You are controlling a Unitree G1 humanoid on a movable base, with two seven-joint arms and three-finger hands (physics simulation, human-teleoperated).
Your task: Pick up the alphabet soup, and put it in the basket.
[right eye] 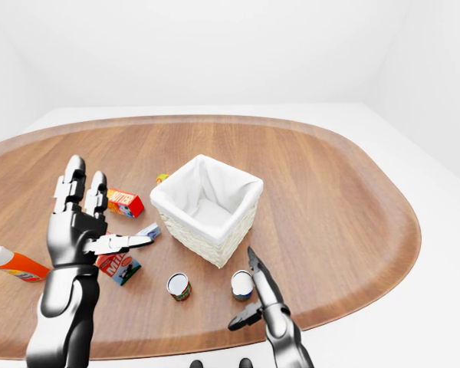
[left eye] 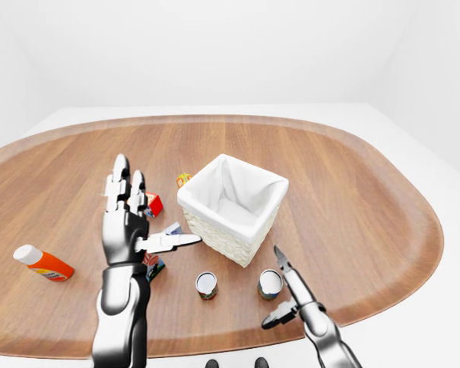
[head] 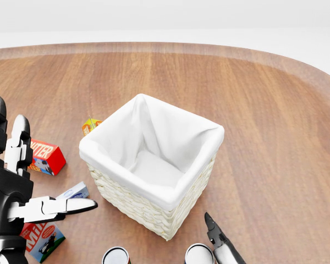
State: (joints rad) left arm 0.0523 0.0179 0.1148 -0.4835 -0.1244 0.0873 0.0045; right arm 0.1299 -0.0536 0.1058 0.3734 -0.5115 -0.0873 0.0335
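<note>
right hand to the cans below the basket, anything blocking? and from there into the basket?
Nothing visible. The right hand is open beside the right-hand can, with no object between them. The other can stands apart to its left. The basket sits just above both, open-topped, only bare table between.

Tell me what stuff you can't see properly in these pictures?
- Two small round cans: labels too small in the eye views; head view's bottom edge cuts them.
- Small yellow-orange box: half hidden behind the white-lined wicker basket.
- Blue-white carton: partly covered by the left hand.
- Right hand: mostly cut off in the head view.
</note>
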